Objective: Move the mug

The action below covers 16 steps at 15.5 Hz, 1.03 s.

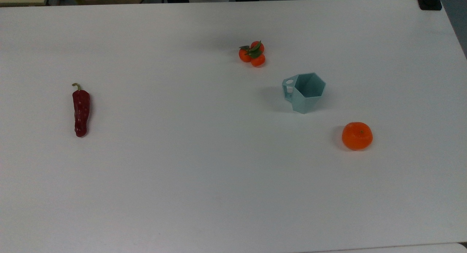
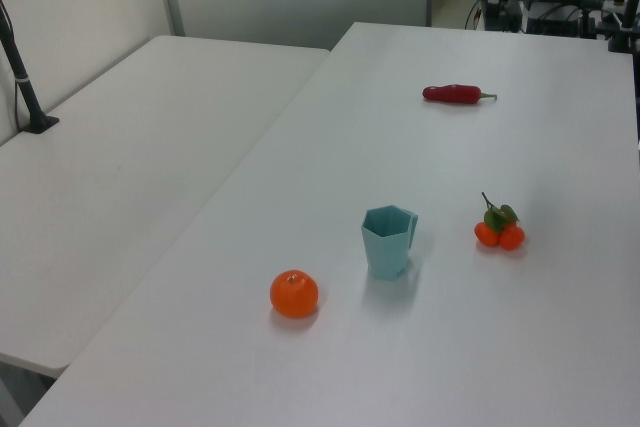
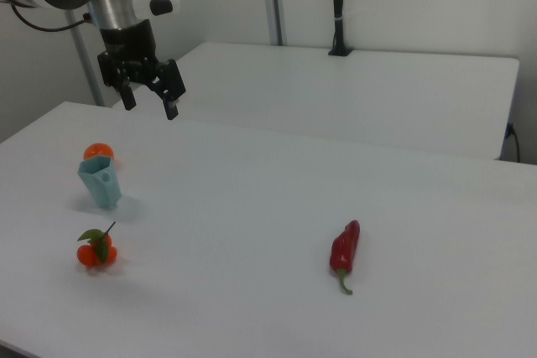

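Observation:
The pale teal faceted mug [image 1: 304, 92] stands upright on the white table, its small handle toward the top view's left. It also shows as the mug [image 2: 388, 240] in the left view and the mug [image 3: 101, 181] in the right view. In the right view my gripper [image 3: 151, 106] hangs open in the air, well above the table and up and to the right of the mug, with nothing between its fingers.
An orange [image 1: 357, 135] lies near the mug. A cluster of small oranges with leaves [image 1: 252, 54] sits on its other side. A red chili pepper [image 1: 81, 112] lies far off at the top view's left. The white table [image 1: 182, 191] adjoins a second table [image 2: 120, 177].

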Each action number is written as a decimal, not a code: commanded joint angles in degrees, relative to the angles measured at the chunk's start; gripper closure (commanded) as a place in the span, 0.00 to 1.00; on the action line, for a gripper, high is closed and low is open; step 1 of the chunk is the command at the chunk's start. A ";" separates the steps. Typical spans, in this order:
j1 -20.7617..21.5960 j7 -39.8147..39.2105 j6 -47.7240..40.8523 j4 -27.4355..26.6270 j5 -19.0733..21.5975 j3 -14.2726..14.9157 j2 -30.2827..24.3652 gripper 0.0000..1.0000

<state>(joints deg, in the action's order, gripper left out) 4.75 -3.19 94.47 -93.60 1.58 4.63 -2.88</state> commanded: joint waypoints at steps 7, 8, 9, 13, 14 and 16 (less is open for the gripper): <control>0.79 -0.68 1.69 -1.24 0.79 1.17 -0.73 0.00; 0.79 -0.68 1.69 -1.24 0.79 1.17 -0.73 0.00; 0.79 -0.85 1.69 -1.24 0.79 1.09 -0.73 0.00; 0.97 -1.20 1.77 -1.24 0.88 1.17 -0.29 0.00; 1.05 -1.29 1.34 -1.24 0.79 1.17 -0.38 0.00; 1.14 -1.20 0.98 -1.59 0.97 1.00 -0.46 0.00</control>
<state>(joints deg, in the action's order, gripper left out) 4.77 -3.23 94.95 -93.62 1.58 4.81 -2.46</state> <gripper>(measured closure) 0.000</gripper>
